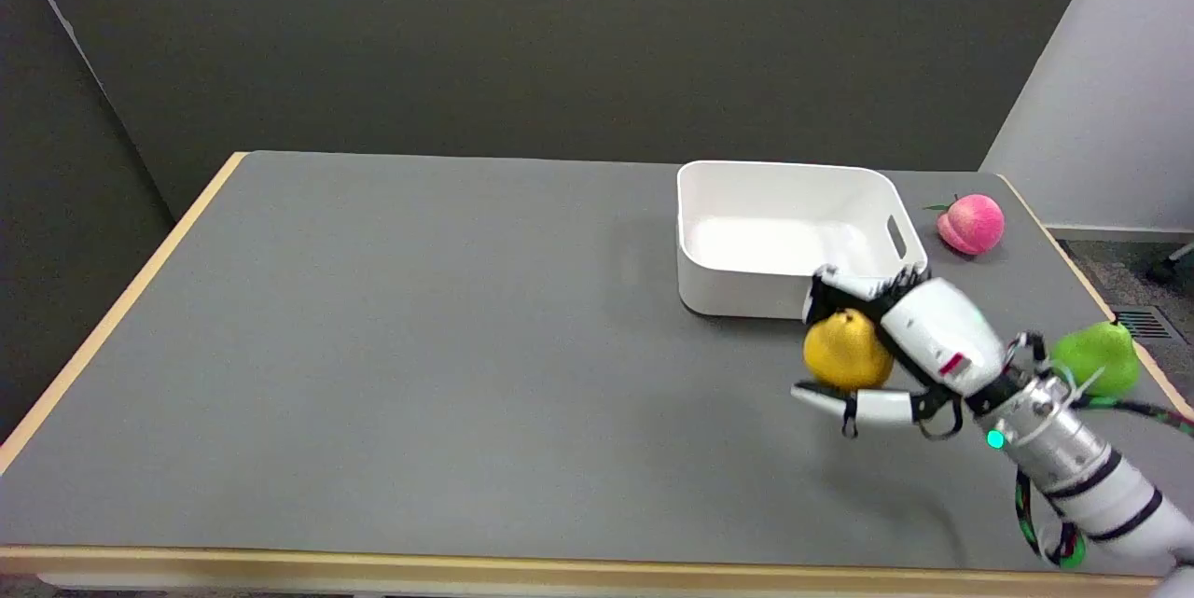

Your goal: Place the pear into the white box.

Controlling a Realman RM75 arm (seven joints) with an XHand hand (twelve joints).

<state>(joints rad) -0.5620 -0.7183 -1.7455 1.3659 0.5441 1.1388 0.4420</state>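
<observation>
Gripping yellow pear (845, 351) in right hand (919, 337) fingers | just beside white box (788, 299) near wall

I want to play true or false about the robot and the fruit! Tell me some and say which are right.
1. The right hand holds the yellow pear. True.
2. The white box has fruit inside. False: it is empty.
3. The pink peach lies on the table, right of the box. True.
4. The green pear sits in the box. False: it is on the table behind the robot's wrist.
</observation>
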